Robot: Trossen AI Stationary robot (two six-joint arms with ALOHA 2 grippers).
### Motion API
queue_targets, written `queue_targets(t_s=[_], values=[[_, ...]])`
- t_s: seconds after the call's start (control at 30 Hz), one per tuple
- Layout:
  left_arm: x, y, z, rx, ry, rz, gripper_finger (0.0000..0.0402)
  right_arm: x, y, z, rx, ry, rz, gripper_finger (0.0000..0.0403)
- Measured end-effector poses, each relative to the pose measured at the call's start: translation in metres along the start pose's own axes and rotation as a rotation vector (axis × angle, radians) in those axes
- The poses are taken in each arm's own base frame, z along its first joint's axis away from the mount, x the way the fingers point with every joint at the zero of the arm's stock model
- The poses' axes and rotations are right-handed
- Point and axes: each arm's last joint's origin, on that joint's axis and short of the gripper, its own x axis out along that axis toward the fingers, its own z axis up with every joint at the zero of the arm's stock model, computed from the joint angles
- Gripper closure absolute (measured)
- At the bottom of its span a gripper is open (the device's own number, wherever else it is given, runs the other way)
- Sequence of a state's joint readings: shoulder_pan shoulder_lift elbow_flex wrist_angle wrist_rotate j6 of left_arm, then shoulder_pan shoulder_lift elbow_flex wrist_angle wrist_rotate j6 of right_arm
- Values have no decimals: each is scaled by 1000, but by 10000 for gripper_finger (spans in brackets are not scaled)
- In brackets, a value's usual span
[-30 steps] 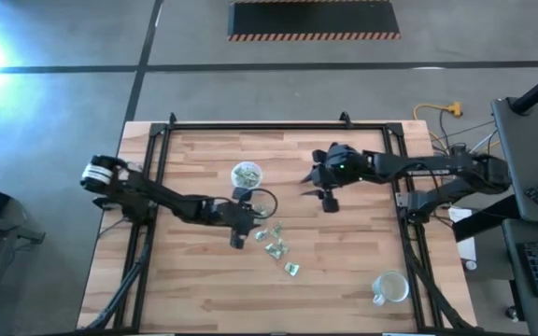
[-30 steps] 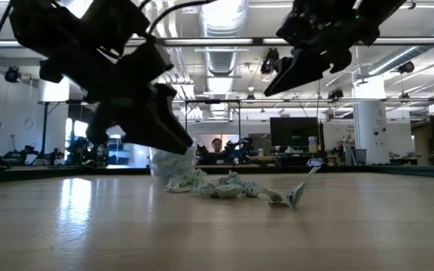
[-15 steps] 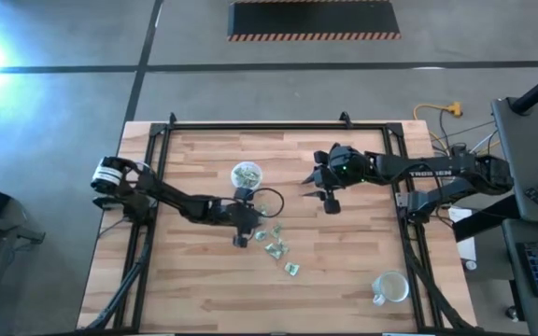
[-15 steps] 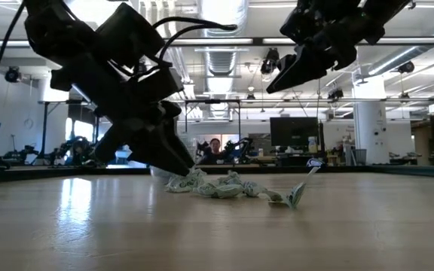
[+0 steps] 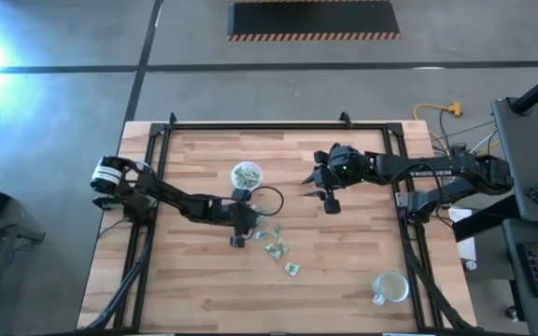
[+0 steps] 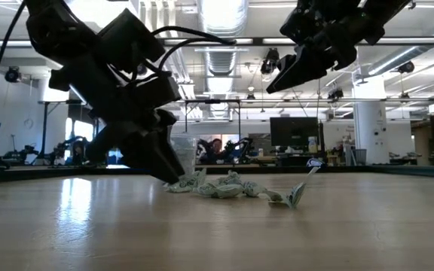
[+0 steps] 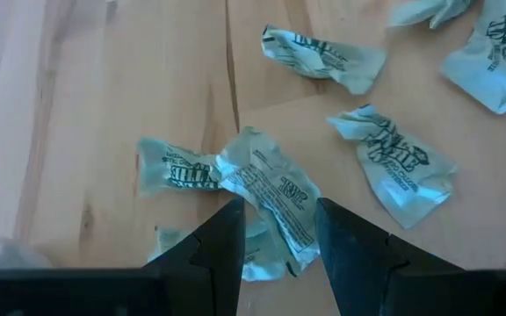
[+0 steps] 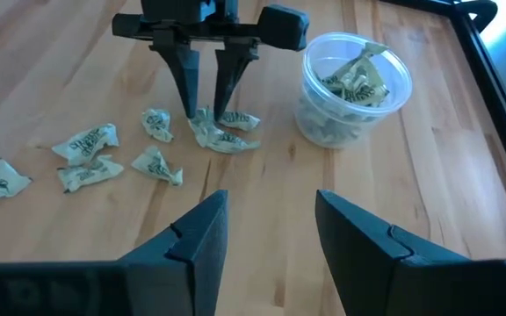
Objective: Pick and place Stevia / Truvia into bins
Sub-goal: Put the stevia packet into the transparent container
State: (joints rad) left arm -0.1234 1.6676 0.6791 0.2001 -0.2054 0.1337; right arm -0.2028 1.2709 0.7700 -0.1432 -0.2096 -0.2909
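Several crumpled pale green and white sachets (image 5: 276, 245) lie loose on the wooden table. A round translucent bin (image 5: 246, 174) with sachets inside stands just beyond them; it also shows in the right wrist view (image 8: 354, 88). My left gripper (image 5: 238, 239) is open and points down at the table. Its fingertips stand on either side of one crumpled sachet (image 7: 271, 186) at the end of the pile nearest the bin. My right gripper (image 5: 304, 185) is open and empty, held high to the right of the bin. My left gripper (image 7: 275, 224) comes at the sachet from above, with one finger (image 7: 228, 230) on each side of its crumpled middle (image 7: 279, 206). The sachet lies on the table. I cannot tell whether the fingers touch it.
A second whitish cup (image 5: 390, 287) stands near the table's front right corner. More sachets lie to the right of my left gripper (image 7: 393, 158), one apart toward the near edge (image 5: 292, 269). A black frame (image 5: 157, 149) borders the table.
My left gripper has gone down from above the pile until its fingertips reach the table at the sachet nearest the bin. The sachets and the bin have stayed in place.
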Motion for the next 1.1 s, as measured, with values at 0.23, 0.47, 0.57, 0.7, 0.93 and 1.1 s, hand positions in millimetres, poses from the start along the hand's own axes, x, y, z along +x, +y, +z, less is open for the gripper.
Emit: queue_targets(t_s=[0.23, 0.47, 0.57, 0.7, 0.93, 1.1], values=[[0, -1, 0, 3, -3, -36, 277, 0, 0, 0, 0, 0, 0, 241], [0, -1, 0, 24, -3, -44, 328, 0, 0, 0, 0, 0, 0, 241], [0, -2, 0, 48, -5, -45, 366, 0, 0, 0, -1, 0, 0, 241], [-2, -1, 1, 62, -13, -44, 397, 0, 0, 0, -1, 0, 0, 241], [-8, 1, 6, 60, -41, -39, 394, 0, 0, 0, -1, 0, 0, 241], [-17, 5, 12, 69, -72, 15, 394, 0, 0, 0, -1, 0, 0, 241]])
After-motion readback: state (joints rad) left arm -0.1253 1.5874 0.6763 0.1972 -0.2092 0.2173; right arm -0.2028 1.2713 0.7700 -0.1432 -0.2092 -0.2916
